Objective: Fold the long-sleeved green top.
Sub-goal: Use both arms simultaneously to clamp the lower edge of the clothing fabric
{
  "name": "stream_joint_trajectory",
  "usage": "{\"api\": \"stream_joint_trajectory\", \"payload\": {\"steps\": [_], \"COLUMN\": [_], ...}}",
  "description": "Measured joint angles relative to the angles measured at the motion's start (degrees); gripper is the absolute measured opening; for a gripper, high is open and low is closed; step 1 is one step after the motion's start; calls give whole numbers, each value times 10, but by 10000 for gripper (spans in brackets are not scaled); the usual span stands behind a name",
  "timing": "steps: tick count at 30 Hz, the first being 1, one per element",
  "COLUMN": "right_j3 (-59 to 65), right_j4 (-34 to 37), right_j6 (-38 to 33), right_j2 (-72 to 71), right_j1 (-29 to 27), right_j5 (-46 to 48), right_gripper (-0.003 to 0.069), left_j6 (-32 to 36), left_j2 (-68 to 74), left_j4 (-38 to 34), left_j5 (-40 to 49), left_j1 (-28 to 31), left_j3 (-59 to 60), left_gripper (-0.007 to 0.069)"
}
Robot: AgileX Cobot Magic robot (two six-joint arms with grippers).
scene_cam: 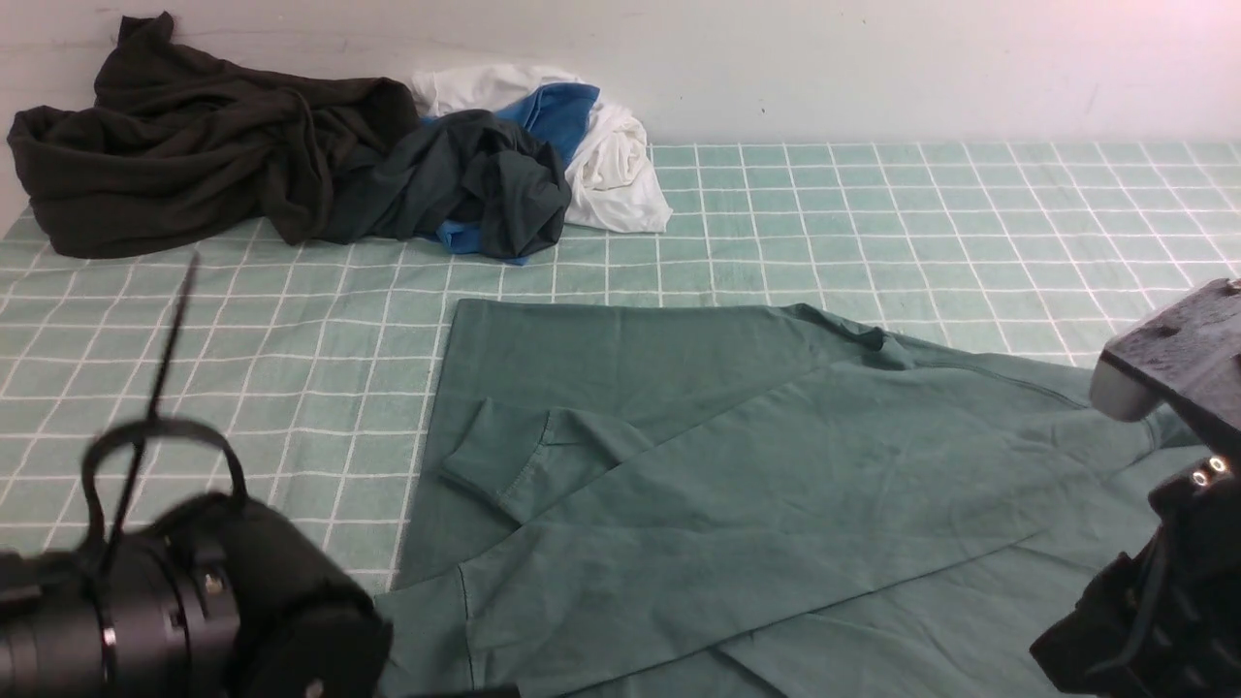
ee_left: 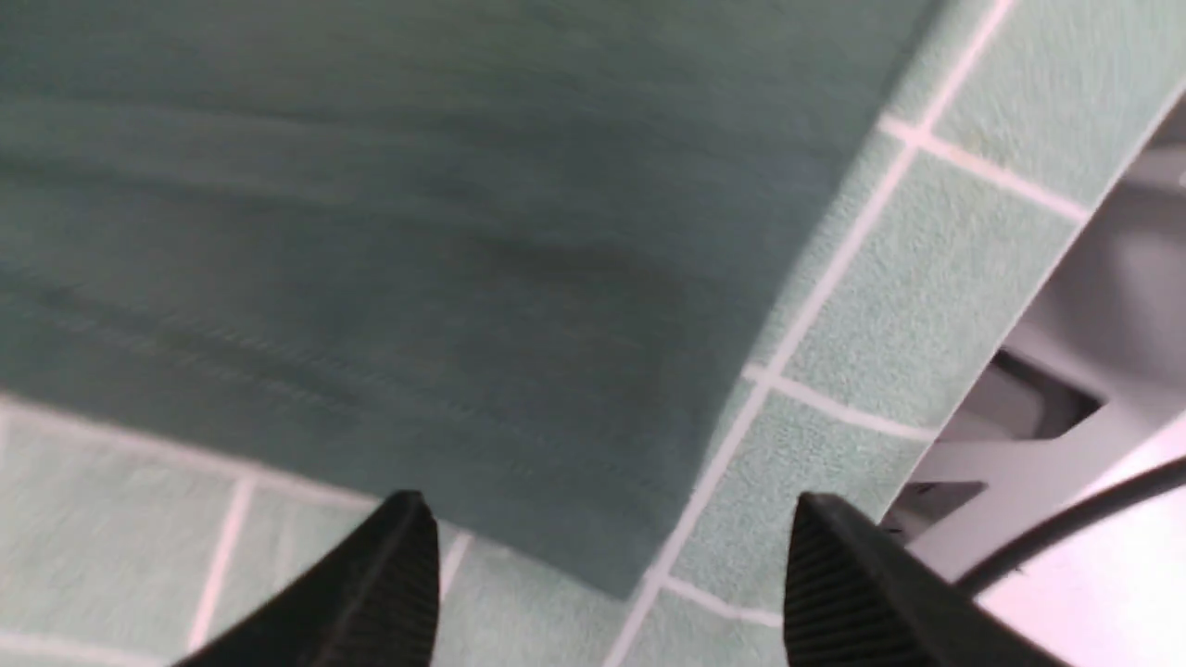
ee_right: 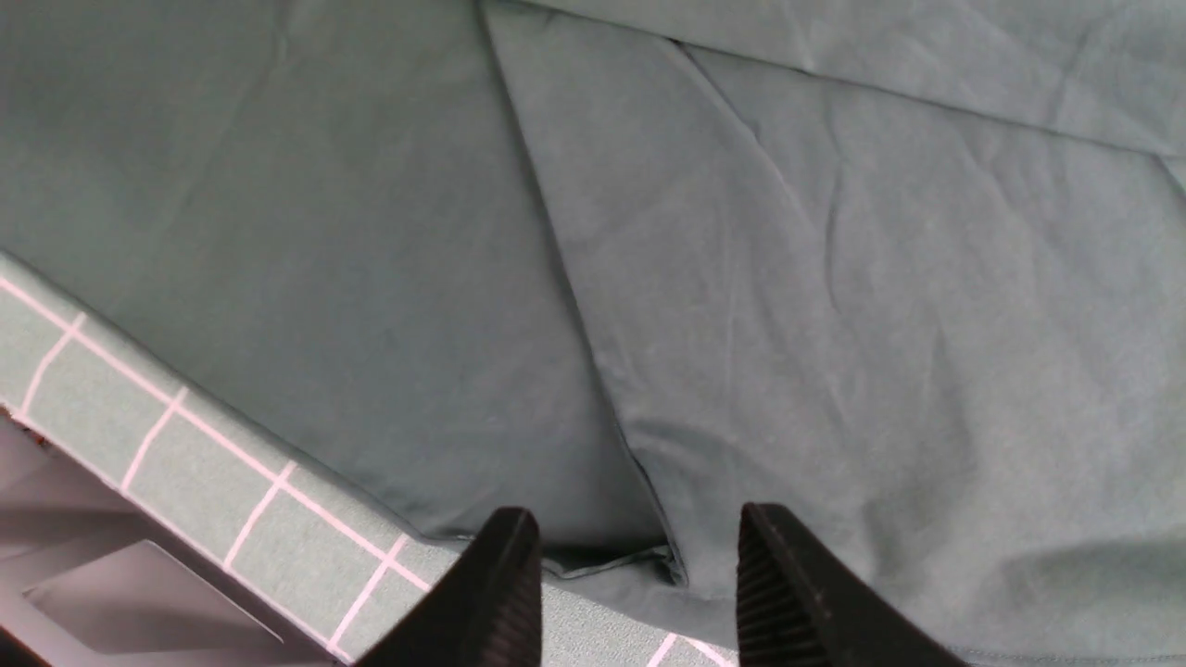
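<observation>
We find no writing, label, brand, number or sign that we can read on the green long-sleeved top (scene_cam: 727,465), the far-left heap of clothes (scene_cam: 291,165) or the checked cloth (scene_cam: 921,223).

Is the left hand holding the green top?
No, the left hand stands open above the green top at its corner, gripping nothing.

Holding the left tool (ee_left: 611,519) spread wide, nothing between its fingers (ee_left: 389,579). Holding the right tool (ee_right: 637,514) parted less, likewise empty. Reaching low with the left, higher with the right, both pitched downward.
</observation>
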Motion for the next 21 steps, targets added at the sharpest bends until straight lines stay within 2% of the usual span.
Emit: {"api": "stream_joint_trajectory", "payload": {"steps": [3,10,16,17,21], "right_j3": [0,0,0,0,0], "right_j4": [-9,-30,-35,-35,-35], "right_j6": [0,0,0,0,-1], "right_j2": [-2,-2,-2,-2,-2], "right_j1": [3,4,4,4,4], "right_j5": [1,0,0,0,0], "right_gripper": [283,283,283,283,283], "left_j6": [3,-2,-76,-76,-142], "left_j2": [1,11,19,19,27], "left_j4": [12,35,91,92,117], "left_j5": [-75,-128,-143,-143,-133], "left_j1": [-45,-62,-64,-64,-64], "left_j3": [46,71,66,66,45], "left_gripper": [459,438,315,315,232]}}
